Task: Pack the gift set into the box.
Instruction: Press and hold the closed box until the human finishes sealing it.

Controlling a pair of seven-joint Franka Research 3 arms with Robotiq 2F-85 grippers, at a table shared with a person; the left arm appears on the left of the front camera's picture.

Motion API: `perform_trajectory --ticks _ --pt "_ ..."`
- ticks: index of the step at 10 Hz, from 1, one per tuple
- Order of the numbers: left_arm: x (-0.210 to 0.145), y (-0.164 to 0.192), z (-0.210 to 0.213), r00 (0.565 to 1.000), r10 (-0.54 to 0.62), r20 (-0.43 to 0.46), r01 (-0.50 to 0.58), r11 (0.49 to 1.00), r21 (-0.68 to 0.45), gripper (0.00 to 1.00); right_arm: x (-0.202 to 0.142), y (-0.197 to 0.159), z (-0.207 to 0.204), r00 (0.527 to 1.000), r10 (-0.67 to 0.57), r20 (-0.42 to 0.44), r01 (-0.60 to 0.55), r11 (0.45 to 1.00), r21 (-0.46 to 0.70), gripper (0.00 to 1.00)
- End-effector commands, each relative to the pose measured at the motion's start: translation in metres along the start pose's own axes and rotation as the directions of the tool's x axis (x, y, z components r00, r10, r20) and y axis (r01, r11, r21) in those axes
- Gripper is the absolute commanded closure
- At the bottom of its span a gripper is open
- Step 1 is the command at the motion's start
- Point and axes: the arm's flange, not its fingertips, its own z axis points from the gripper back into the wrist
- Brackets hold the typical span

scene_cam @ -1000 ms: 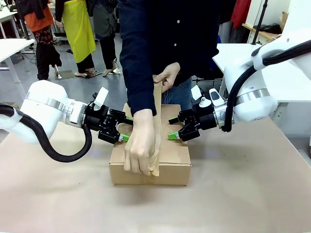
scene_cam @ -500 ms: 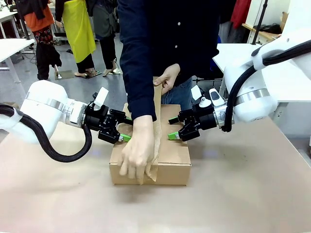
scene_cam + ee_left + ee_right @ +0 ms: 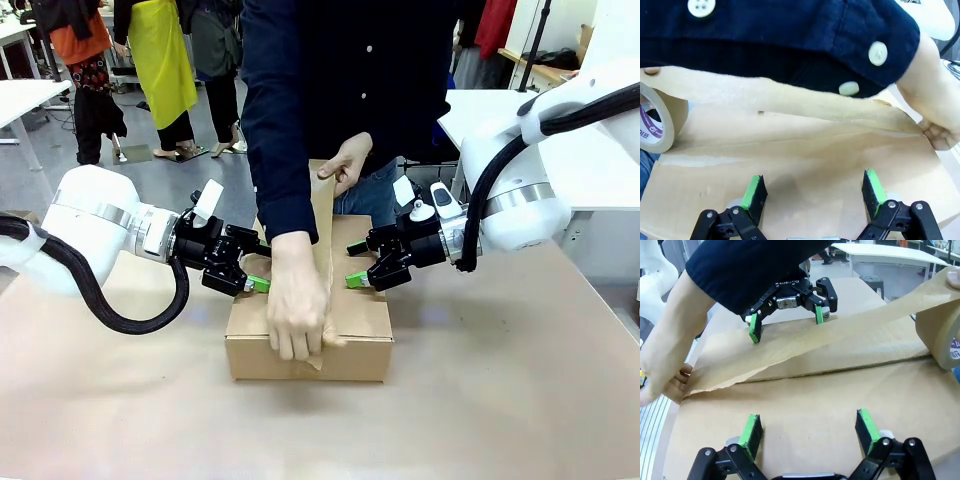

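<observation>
The box (image 3: 350, 318) lies shut in the middle of the table, so the gift set is hidden. A person stretches a strip of brown tape (image 3: 323, 215) along its top seam. One hand (image 3: 297, 312) presses the tape over the near edge, and the other hand (image 3: 345, 163) holds the strip up at the far end. My left gripper (image 3: 260, 265) is open at the box's left top edge. My right gripper (image 3: 354, 264) is open over the right half of the top. The left wrist view shows open fingers (image 3: 813, 190) over the box top (image 3: 805, 167). The right wrist view shows the same (image 3: 809, 429), with the tape (image 3: 815, 340) and the left gripper (image 3: 786, 321) beyond.
The tape roll (image 3: 655, 122) is held up at the box's far end, also seen as a roll (image 3: 946, 335) in the right wrist view. The person stands tight against the far table edge. Brown tabletop (image 3: 500, 400) lies bare around the box. People and white tables stand farther back.
The person's near hand has slid over the box's front edge and pressed the tape end down. The hand holding the strip dropped slightly. Both grippers stayed still.
</observation>
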Motion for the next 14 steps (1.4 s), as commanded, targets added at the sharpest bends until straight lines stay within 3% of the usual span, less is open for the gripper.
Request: perform_trajectory --ticks 1,14 --pt "-0.0017 -0.0022 -0.0011 1.0 -0.007 0.001 0.007 1.0 -0.006 0.0 -0.0028 0.001 -0.0003 1.0 -0.002 0.001 0.002 1.0 -0.006 0.0" --pt "-0.0017 -0.0022 -0.0011 1.0 -0.007 0.001 0.007 1.0 -0.006 0.0 -0.0028 0.001 -0.0003 1.0 -0.002 0.001 0.002 1.0 -0.006 0.0"
